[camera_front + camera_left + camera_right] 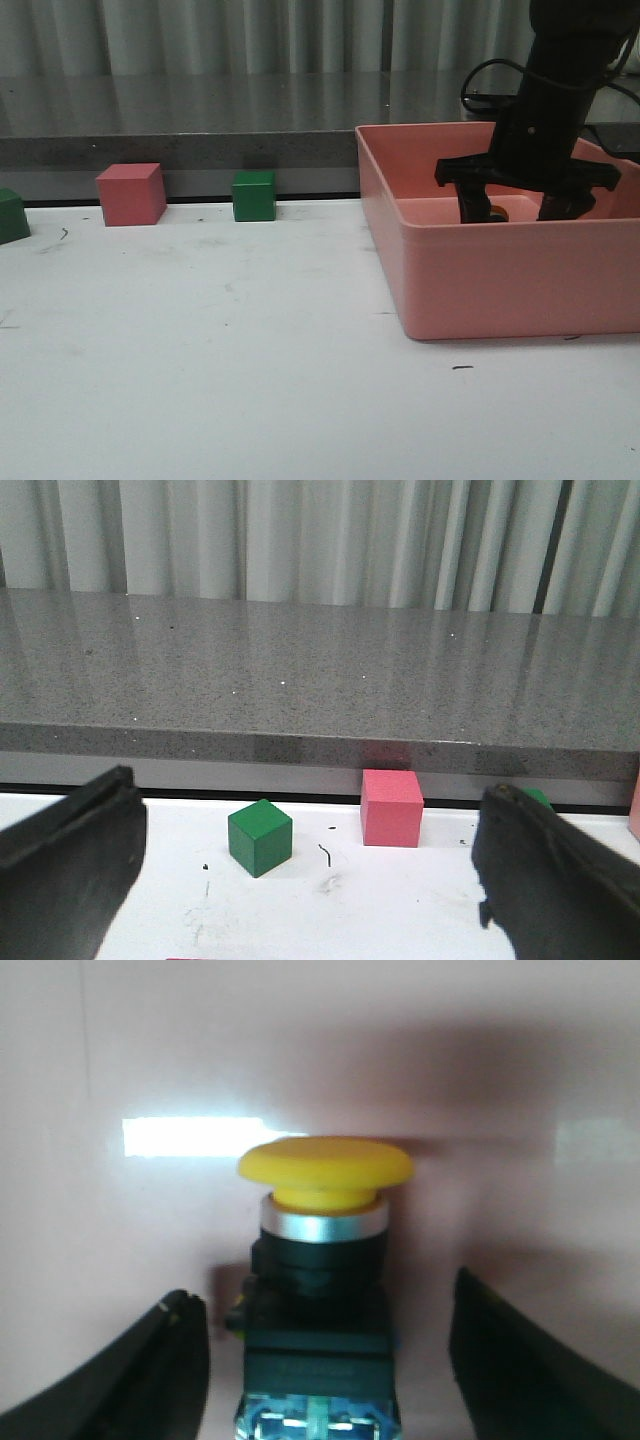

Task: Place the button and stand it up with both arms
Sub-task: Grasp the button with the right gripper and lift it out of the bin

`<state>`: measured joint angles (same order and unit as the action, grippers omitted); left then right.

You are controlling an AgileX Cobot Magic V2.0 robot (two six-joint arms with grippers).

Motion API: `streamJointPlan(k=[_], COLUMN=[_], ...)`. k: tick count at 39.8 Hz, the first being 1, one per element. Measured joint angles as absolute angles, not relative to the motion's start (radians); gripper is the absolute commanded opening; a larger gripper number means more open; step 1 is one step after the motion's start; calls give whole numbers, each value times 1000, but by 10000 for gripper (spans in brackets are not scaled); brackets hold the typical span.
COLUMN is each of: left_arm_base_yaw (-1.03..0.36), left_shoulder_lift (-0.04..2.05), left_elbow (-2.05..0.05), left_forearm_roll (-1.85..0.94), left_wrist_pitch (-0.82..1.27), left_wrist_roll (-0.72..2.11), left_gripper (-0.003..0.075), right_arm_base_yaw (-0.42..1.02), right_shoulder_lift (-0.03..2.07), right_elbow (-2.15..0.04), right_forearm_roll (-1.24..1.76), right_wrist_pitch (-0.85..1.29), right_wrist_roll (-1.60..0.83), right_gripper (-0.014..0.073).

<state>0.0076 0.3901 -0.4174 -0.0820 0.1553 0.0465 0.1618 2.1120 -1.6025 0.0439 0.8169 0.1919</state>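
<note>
**Right gripper over button in bin**

Button (322, 1290) lies in the pink bin (480, 280), between the spread fingers of the right gripper (525, 208); nothing grasped, likely set to close on the body. Right arm reaches steeply down into the bin. Left gripper (300, 880) is spread and empty, facing the cubes.

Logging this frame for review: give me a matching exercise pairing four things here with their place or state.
1 button
2 right gripper
3 pink cube
4 left gripper

A at the table's back edge, between green cubes
B open, facing the cubes
C between open fingers
D lowered into the pink bin

1-C, 2-D, 3-A, 4-B
</note>
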Motion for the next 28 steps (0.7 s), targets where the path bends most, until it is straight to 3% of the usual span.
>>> streamJointPlan(k=[5,28], left_arm_base_yaw=[8,8], left_shoulder_lift=[390,390], left_elbow=[-417,-417], left_forearm_roll=[-82,-82], left_wrist_pitch=[155,155], left_wrist_roll=[47,47], left_gripper=[620,620], right_arm_base_yaw=[162,185], right_shoulder_lift=[2112,1943], right_elbow=[-1603,-1683], right_forearm_roll=[44,44], right_wrist_pitch=[818,921], right_wrist_roll=[192,193], right_gripper=[246,244])
